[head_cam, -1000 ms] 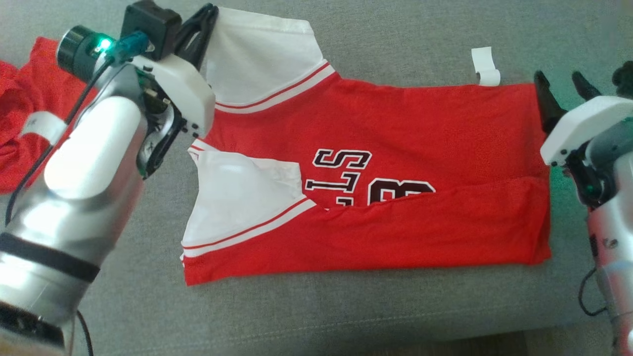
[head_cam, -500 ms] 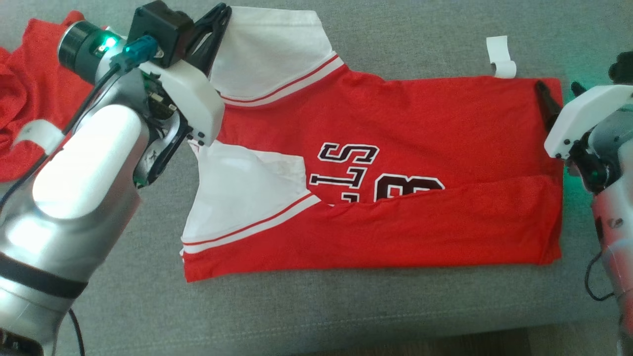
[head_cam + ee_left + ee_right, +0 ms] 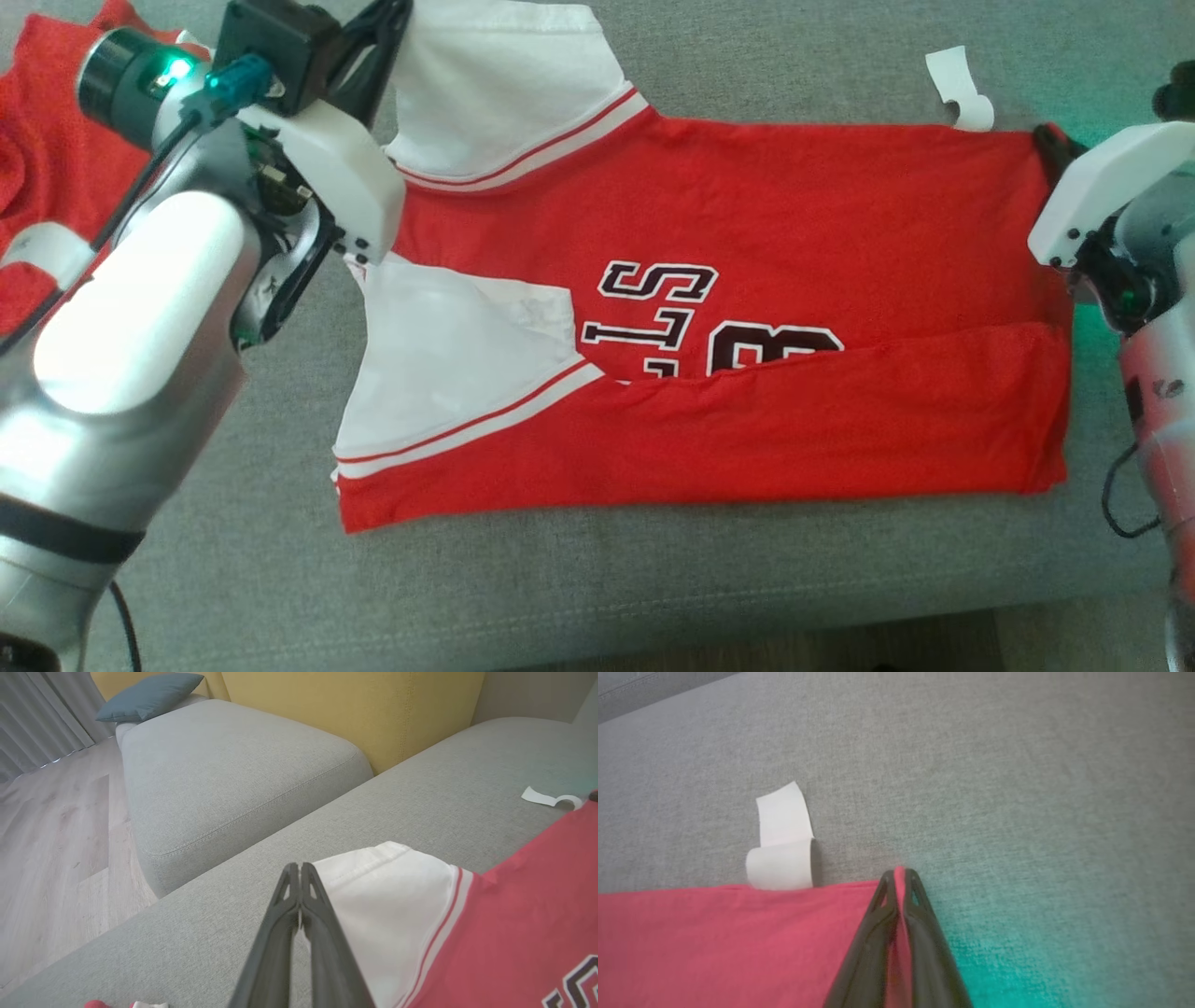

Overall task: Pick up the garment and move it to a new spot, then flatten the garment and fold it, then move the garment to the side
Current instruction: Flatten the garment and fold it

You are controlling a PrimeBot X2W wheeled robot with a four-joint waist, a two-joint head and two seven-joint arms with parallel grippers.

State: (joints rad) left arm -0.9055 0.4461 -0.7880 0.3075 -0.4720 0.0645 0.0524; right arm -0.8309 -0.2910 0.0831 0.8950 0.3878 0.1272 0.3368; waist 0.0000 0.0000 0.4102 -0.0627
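We hold the red jersey (image 3: 775,205), half-folded on the grey sofa (image 3: 653,588), at its far corners, left gripper (image 3: 299,867) and right gripper (image 3: 899,873) both clamped on cloth. It looks light and limp, best held by its edges.

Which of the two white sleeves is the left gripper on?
The far sleeve, uppermost in the head view; the left gripper is shut on its hem corner. The near sleeve lies free.

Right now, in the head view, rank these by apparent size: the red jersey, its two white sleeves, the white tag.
1. Red jersey
2. Upper white sleeve and lower white sleeve: about alike, so unranked.
3. White tag
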